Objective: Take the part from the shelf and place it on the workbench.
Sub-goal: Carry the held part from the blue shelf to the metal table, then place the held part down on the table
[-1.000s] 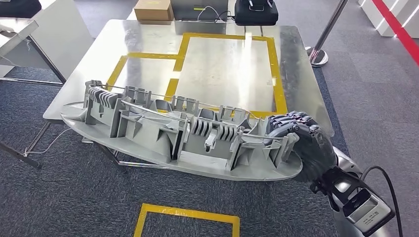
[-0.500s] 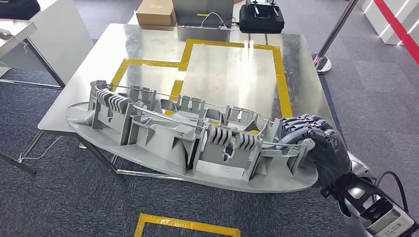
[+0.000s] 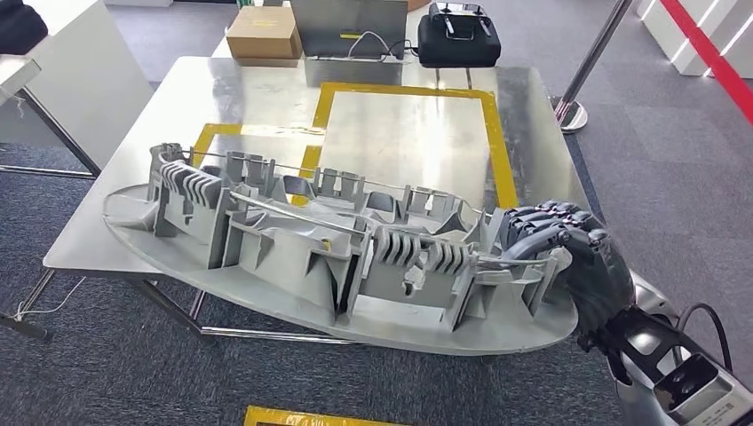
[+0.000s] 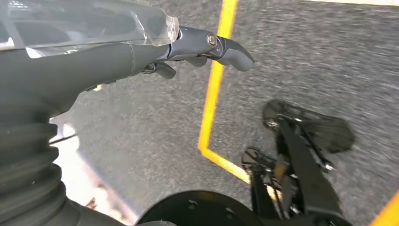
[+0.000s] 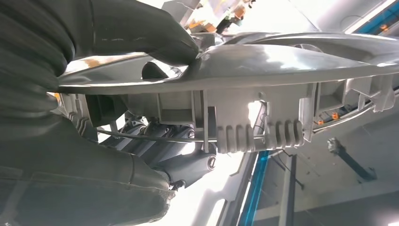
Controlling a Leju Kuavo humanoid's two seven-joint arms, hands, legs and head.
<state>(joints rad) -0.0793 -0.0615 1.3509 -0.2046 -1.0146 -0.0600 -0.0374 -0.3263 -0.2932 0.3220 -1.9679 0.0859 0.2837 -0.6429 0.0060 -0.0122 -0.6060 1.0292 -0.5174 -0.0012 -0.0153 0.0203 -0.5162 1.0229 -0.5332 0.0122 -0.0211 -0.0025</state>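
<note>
1. Grey ribbed plastic part [image 3: 328, 257] on its long oval base is gripped at one end by right hand [image 3: 559, 253], above shiny metal workbench [image 3: 400, 124].
2. Left hand [image 4: 141, 47] fingers extended, holding nothing.

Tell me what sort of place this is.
Probably an industrial demo or test hall, not a home: a steel workbench with zones marked in yellow tape, grey carpet tiles, a barrier post, and a long grey moulded part held by the right hand.
</note>
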